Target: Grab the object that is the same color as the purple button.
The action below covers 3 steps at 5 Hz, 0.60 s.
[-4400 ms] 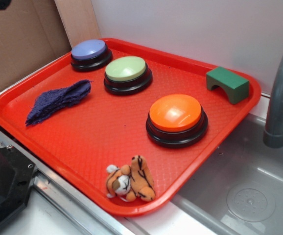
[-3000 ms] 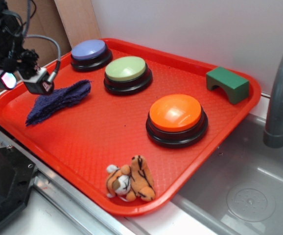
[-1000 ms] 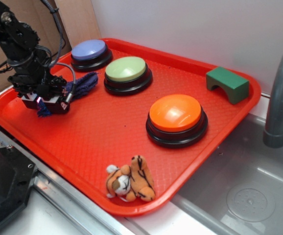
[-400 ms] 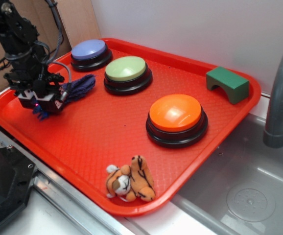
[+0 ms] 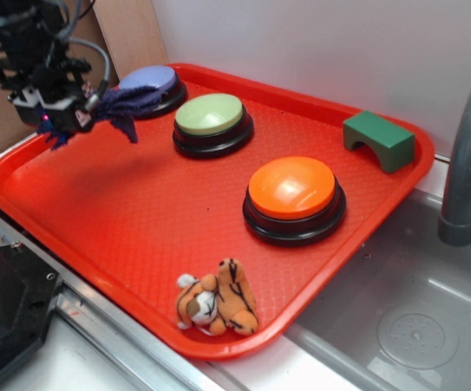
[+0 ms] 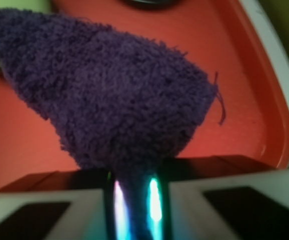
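Observation:
The object, a fuzzy dark purple cloth scrap (image 5: 121,106), hangs in the air above the tray's back left part, pinched in my gripper (image 5: 72,118). In the wrist view the cloth (image 6: 104,95) fills most of the frame and its lower end is squeezed between the two lit pads of my gripper (image 6: 134,205), which is shut on it. The purple button (image 5: 150,81), lavender-blue on a black base, stands at the tray's back left corner, right behind the hanging cloth, which hides part of its front.
The red tray (image 5: 138,236) also carries a green-topped button (image 5: 211,116), an orange-topped button (image 5: 292,189), a green arch block (image 5: 378,138) at the back right and an orange plush tiger (image 5: 219,305) near the front edge. A sink (image 5: 398,318) and grey faucet (image 5: 468,155) lie to the right.
My gripper came down on the cloth lying on the tray, shut on it, and has now risen up and back with the cloth hanging from it.

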Available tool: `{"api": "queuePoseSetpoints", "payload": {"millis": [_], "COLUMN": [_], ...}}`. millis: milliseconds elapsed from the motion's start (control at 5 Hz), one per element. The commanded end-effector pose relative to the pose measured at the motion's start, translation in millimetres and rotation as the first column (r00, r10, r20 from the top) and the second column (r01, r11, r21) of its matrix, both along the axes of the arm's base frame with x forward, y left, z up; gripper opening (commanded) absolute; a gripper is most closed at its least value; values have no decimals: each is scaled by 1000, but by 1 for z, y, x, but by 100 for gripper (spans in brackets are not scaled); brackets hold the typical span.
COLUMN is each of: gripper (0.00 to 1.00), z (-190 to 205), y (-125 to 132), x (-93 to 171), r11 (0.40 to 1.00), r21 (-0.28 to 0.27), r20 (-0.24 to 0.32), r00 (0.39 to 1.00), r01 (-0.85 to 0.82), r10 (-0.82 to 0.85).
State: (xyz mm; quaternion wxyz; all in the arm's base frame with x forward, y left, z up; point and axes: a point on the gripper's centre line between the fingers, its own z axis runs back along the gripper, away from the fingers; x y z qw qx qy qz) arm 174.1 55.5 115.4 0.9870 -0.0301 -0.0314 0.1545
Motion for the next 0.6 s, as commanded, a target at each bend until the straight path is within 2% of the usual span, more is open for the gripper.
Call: {"api": "queuePoseSetpoints", "payload": {"millis": [0,200,400], "gripper": [0,0,0], "z": [82,90,81], "y": [-56,-70,-63], "x": [8,6,10], "r11": [982,978,976], "r21": [-50,-50,-89], "r20": [44,100,75], "r00": [982,975,978], "r01": [184,204,201], "r10": [-182,-198,-194]}}
